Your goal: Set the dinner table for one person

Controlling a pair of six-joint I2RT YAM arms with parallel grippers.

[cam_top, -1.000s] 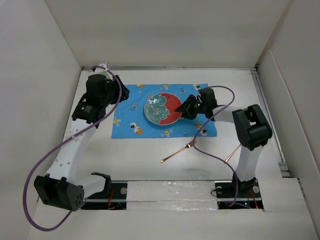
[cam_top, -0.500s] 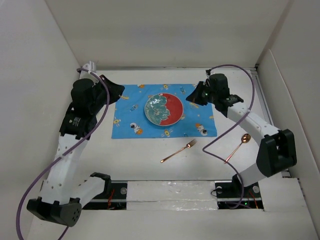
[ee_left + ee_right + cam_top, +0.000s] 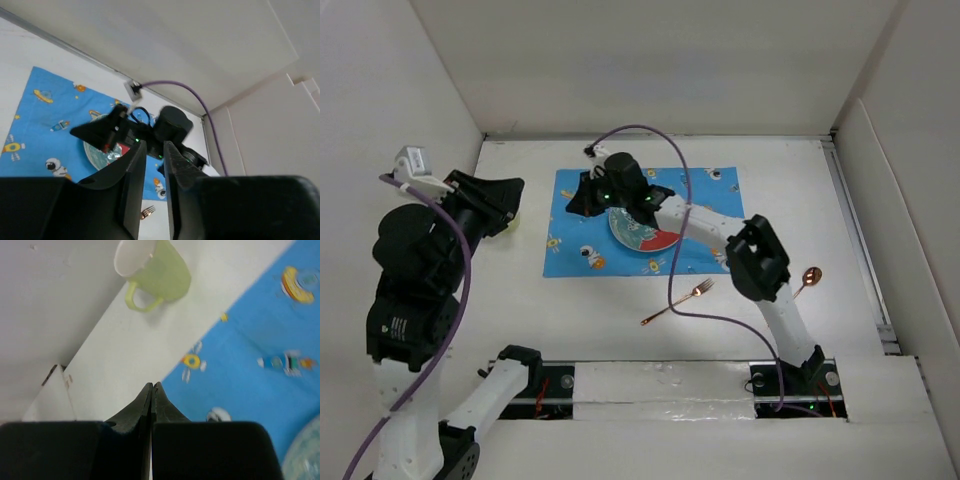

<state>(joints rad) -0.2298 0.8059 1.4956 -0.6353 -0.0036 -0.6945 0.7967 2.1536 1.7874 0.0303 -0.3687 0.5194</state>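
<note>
Right gripper [image 3: 575, 202] is pinched shut and empty, above the far left corner of the blue mat [image 3: 565, 262] in the top view. Left gripper [image 3: 510, 192] is left of the mat. Left wrist view: its jaws have a thin gap, nothing inside. Right wrist view: the green cup [image 3: 159, 274] sits on the white desk [image 3: 125, 365], left of the mat. It looks light, hard and breakable; grab its handle.

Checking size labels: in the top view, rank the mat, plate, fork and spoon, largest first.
1. blue mat
2. plate, partly covered
3. fork; the spoon is half hidden behind the right arm, so unranked against it.
</note>
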